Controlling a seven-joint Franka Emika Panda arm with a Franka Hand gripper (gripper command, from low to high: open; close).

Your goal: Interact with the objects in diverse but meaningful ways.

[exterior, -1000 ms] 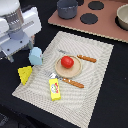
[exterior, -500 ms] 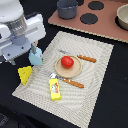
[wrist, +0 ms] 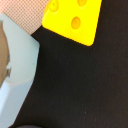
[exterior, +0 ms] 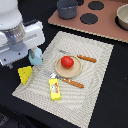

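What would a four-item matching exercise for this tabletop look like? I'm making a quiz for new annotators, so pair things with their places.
Things:
1. red tomato
2. cheese wedge
3. yellow packet
4. grey saucepan

Places:
A. on the toy stovetop
B. on the round plate
C. on the dark table, just off the placemat's edge
D. on the placemat, near its front edge

Pairs: 1-B, 2-C, 3-D, 4-A

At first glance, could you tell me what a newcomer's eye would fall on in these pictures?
The red tomato stands out first, sitting on the round tan plate mid-placemat. Next, the white arm fills the exterior view's upper left above the light blue object, with the yellow cheese wedge just beside it. The wrist view shows those two close up.
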